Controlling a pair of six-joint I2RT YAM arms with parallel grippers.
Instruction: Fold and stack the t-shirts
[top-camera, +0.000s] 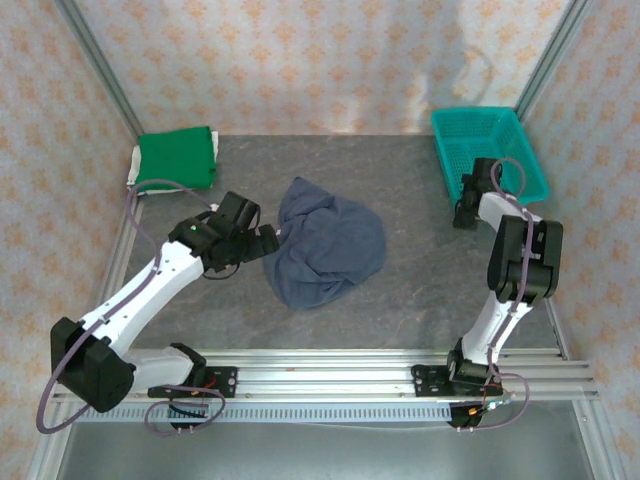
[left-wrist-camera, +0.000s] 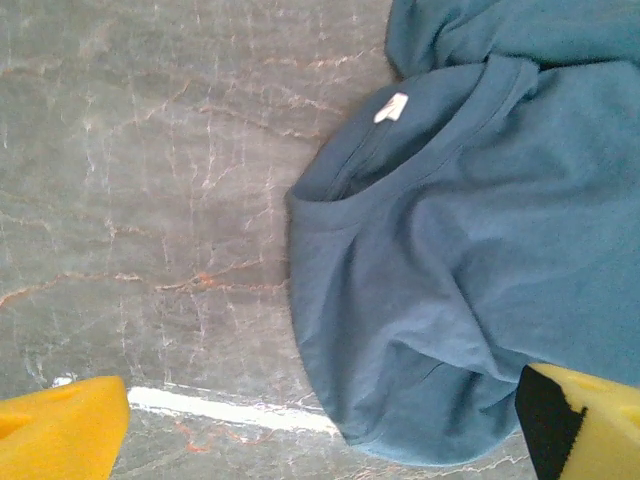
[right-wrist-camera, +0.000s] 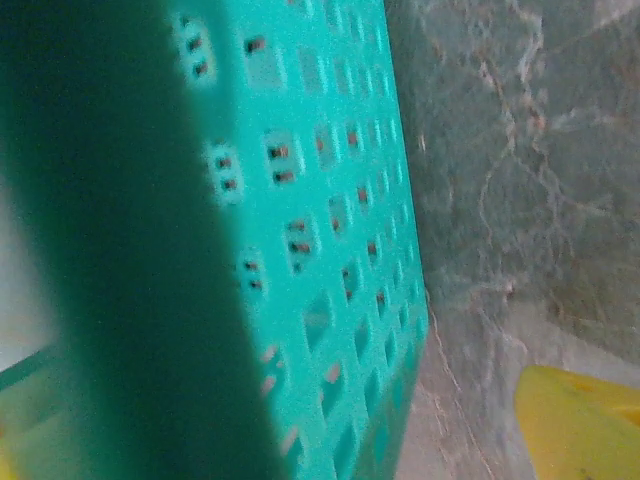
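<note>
At centre frame in the top view, a blue tee (top-camera: 330, 250) is seen heaped and crumpled on the table (top-camera: 430, 290), not folded. A green tee (top-camera: 178, 158) is laid folded in the upper left corner of the table, and a white tee (top-camera: 134, 172) is glimpsed under its left edge. The left gripper (top-camera: 268, 240) is held just at the left edge of the blue tee, jaws spread wide and nothing pinched. From the left wrist, its yellow fingers (left-wrist-camera: 60, 430) are found in the two lower corners, with the tee's hem bulging between them; the blue tee (left-wrist-camera: 470, 280) takes up the right half of that frame, collar up and a white tag (left-wrist-camera: 392, 107) shown inside it, bare table (left-wrist-camera: 150, 200) at left.

At upper right in the top view, a basket (top-camera: 445, 160) is set, and the right gripper (top-camera: 463, 215) is held at its near left corner. From the right wrist, the basket wall (right-wrist-camera: 300, 250) is seen close and blurred, and one yellow finger (right-wrist-camera: 585, 425) is pushed out to the lower right corner, so the jaws are read as spread; contact with the basket cannot be told
</note>
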